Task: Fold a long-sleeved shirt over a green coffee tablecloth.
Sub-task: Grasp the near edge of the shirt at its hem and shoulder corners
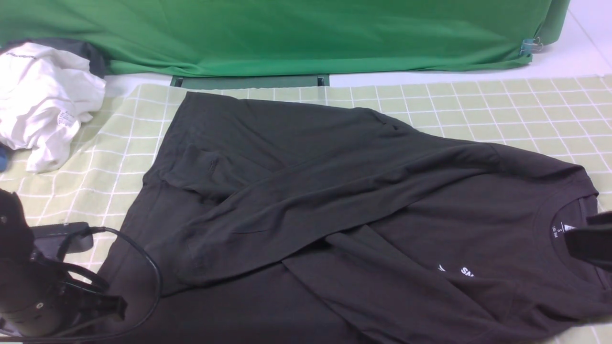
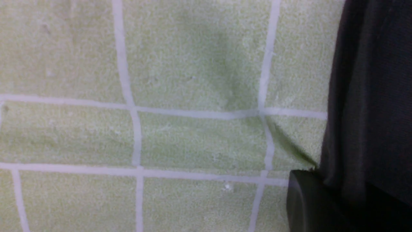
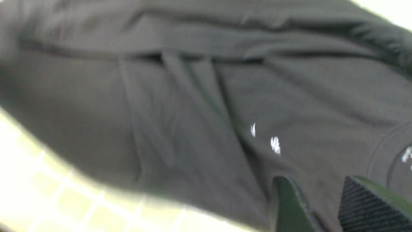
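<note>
Front view. Long-sleeved shirt (image 1: 334, 200) lies spread on the green coffee tablecloth (image 1: 478, 110), collar toward the robot's right, hem toward its left. Both sleeves are folded in and cross over the body. Neck label (image 1: 568, 229): white triangle mark with an "S" beside it, and smaller print too fine to read. Chest lettering (image 1: 466, 272) shows "SN"; the rest is under a sleeve fold. Left gripper (image 1: 103, 306) sits low at the hem corner, its black cable (image 1: 148, 263) looping over the cloth. Right gripper (image 1: 590, 241) is above the collar. White garment (image 1: 43, 100) is bunched at far left, its small dark print and tag unreadable. Deep-green sheet (image 1: 287, 33) hangs behind, with a binder clip (image 1: 530, 47) on its edge.

Left wrist view. Grid cloth fills the picture, with the shirt's edge along one side. One dark finger (image 2: 309, 203) shows, touching that edge. I cannot tell whether the jaws are closed or parted.

Right wrist view. Blurred. Dark shirt body is below, with white chest marks smeared and unreadable. Two fingers (image 3: 286, 206) stand apart with nothing between them, over the fabric near the collar.
</note>
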Tool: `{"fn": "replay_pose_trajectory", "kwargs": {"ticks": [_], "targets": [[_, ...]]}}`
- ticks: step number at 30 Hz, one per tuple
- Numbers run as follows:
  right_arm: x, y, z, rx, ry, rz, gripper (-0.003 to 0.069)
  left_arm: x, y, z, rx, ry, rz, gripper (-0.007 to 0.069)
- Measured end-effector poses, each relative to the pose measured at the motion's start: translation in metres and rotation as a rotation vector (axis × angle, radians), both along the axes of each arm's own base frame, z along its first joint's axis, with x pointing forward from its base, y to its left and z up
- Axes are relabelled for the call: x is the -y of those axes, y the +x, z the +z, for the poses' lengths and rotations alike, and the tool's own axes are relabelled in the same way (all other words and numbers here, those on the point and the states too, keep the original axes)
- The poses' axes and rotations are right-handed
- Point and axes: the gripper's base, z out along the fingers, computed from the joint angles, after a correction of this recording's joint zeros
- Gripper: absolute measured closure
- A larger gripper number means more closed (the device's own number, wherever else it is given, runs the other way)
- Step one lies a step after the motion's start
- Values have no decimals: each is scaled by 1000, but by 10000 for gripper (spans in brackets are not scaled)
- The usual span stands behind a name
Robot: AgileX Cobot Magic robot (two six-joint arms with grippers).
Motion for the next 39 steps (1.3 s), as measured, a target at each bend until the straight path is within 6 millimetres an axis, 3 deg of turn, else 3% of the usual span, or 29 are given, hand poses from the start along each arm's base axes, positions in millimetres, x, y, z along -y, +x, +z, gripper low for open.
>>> {"fn": "replay_pose_trajectory", "kwargs": {"ticks": [3, 9, 14, 17, 23, 30, 39], "targets": [[-3, 4, 4, -74, -73, 50, 419, 6, -3, 3, -17, -13, -2, 607], [-20, 15, -7, -227, -127, 182, 419, 10, -23, 39, 54, 3, -18, 611], [-42, 25, -25, -322, -159, 290, 419, 8, -48, 71, 155, 47, 4, 611], [-71, 26, -39, -319, -223, 416, 418, 9, -66, 90, 245, 51, 14, 611], [-109, 17, -65, -266, -314, 575, 339, 10, -82, 99, 263, 50, 18, 611], [-144, 7, -125, -259, -367, 685, 107, 10, -88, 101, 253, 50, 18, 611], [-158, 23, -170, -247, -490, 673, 79, 10, -87, 101, 257, 51, 18, 611]]}}
